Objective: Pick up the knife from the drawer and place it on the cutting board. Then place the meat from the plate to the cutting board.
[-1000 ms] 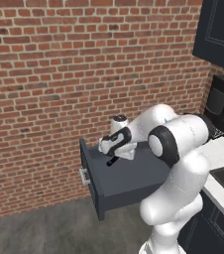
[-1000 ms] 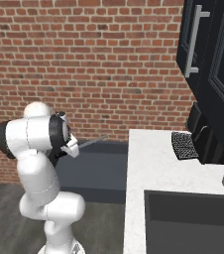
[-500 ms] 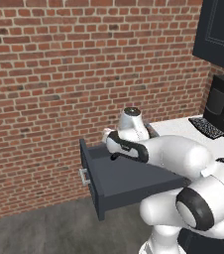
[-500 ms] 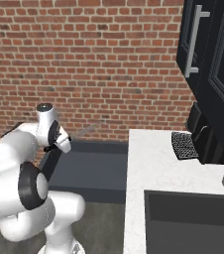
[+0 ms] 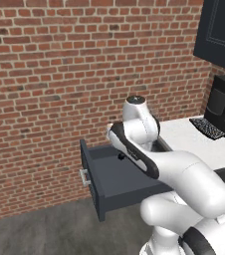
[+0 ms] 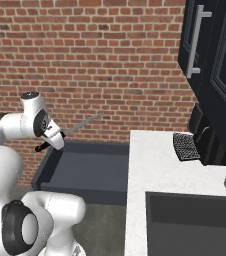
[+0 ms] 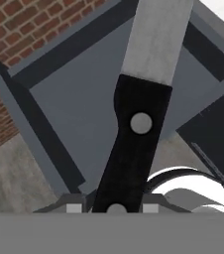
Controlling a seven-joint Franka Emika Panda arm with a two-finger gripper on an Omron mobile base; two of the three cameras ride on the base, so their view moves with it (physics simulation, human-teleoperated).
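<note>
I am gripping the knife [image 7: 136, 144] by its black handle, my fingers [image 7: 73, 207] closed on it, blade pointing far over the open drawer [image 6: 97, 172]. Swinging right toward the tabletop [image 6: 160, 167], the long blade could be clipping the edge and twisting loose.

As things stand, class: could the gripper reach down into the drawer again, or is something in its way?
Probably yes: the drawer stands open below the gripper, but the gripper is already holding the knife.
</note>
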